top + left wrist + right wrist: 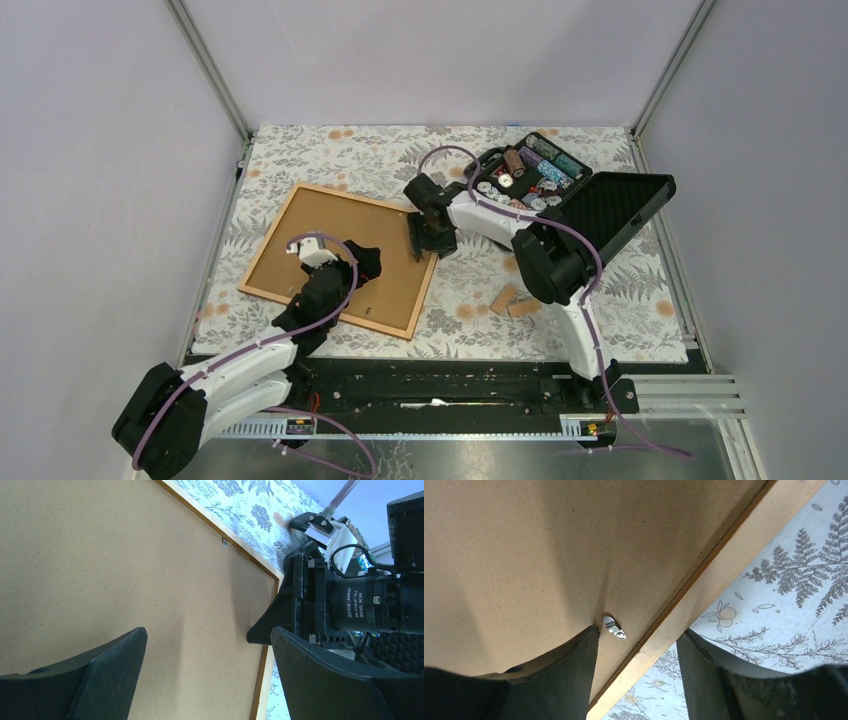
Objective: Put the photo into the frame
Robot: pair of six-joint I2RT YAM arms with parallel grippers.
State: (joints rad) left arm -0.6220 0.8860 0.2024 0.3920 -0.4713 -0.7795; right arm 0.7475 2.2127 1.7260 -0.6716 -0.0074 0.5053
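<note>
The frame (325,313) lies face down on the left half of the table, its thin tan border (724,565) around a plain brown backing board (330,235). The photo is hidden. My left gripper (368,262) hovers open over the middle of the board, nothing between its fingers (209,632). My right gripper (425,245) is open at the frame's right edge. It straddles the border (639,632), one finger on the board beside a small metal turn clip (614,627), the other outside over the tablecloth.
An open black case (530,175) of small round items stands at the back right, its lid (620,210) folded out to the right. Two small wooden blocks (512,300) lie right of the frame. Enclosure walls bound the floral tablecloth.
</note>
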